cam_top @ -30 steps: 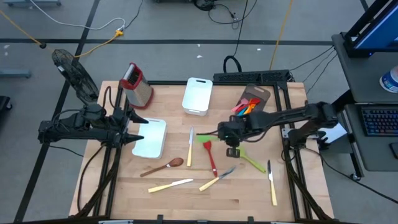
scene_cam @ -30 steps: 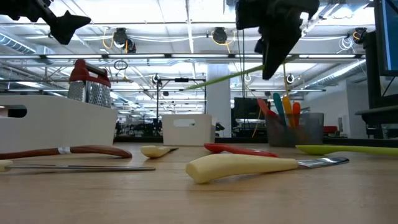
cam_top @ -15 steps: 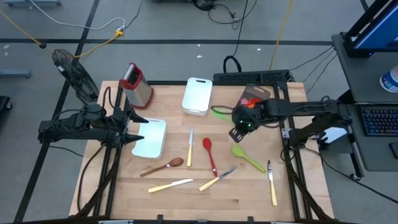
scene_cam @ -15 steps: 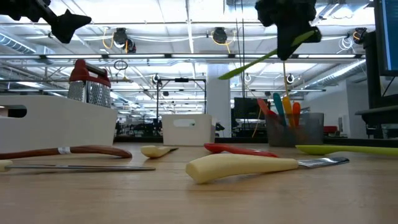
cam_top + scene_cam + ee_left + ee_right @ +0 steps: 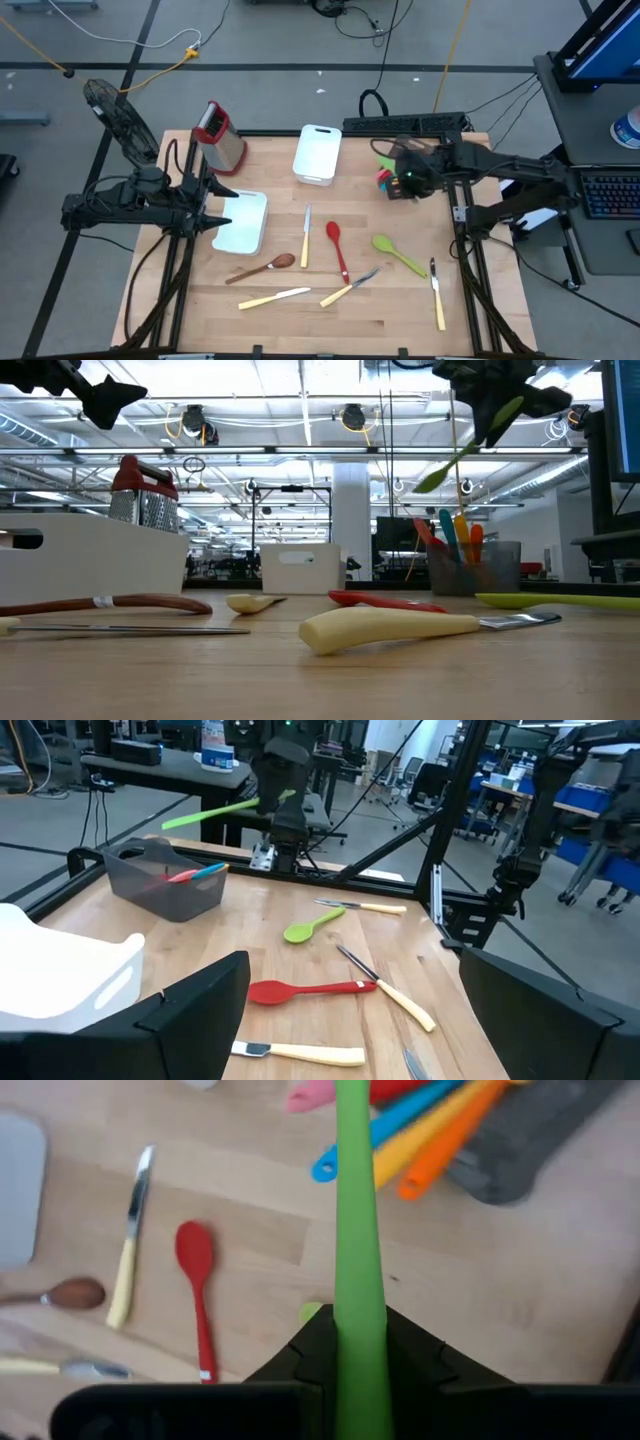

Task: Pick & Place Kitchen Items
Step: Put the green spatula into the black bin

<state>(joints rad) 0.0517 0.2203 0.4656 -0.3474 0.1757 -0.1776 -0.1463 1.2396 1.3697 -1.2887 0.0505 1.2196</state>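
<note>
My right gripper (image 5: pixel 404 182) is shut on a long green utensil (image 5: pixel 462 448) and hangs high above the grey holder (image 5: pixel 408 152) at the table's far right. Pink, blue, yellow and orange utensils (image 5: pixel 405 1130) stick out of that holder (image 5: pixel 530 1130). A red spoon (image 5: pixel 337 250), a green spoon (image 5: pixel 398 254), a wooden spoon (image 5: pixel 264 268) and several cream-handled knives (image 5: pixel 274 297) lie flat on the table. At the left, my left gripper (image 5: pixel 222 208) stands open and holds nothing. My right gripper pinches the green utensil's handle (image 5: pixel 357 1325) between its two fingers (image 5: pixel 412 1352), which point steeply down. The utensil is lifted clear and tilted. Its free end (image 5: pixel 428 482) slants down from the fingers, above the holder.
A red-topped metal grater (image 5: pixel 222 135) stands at the far left. One white tub (image 5: pixel 318 153) sits at the far middle, another (image 5: pixel 243 222) under my left gripper. Bare wood (image 5: pixel 350 325) shows along the near edge.
My right gripper has carried the green utensil up and from the table's middle toward the far right, to above the holder. Its wrist has rolled, and the utensil, level before, now slants down from the fingers.
</note>
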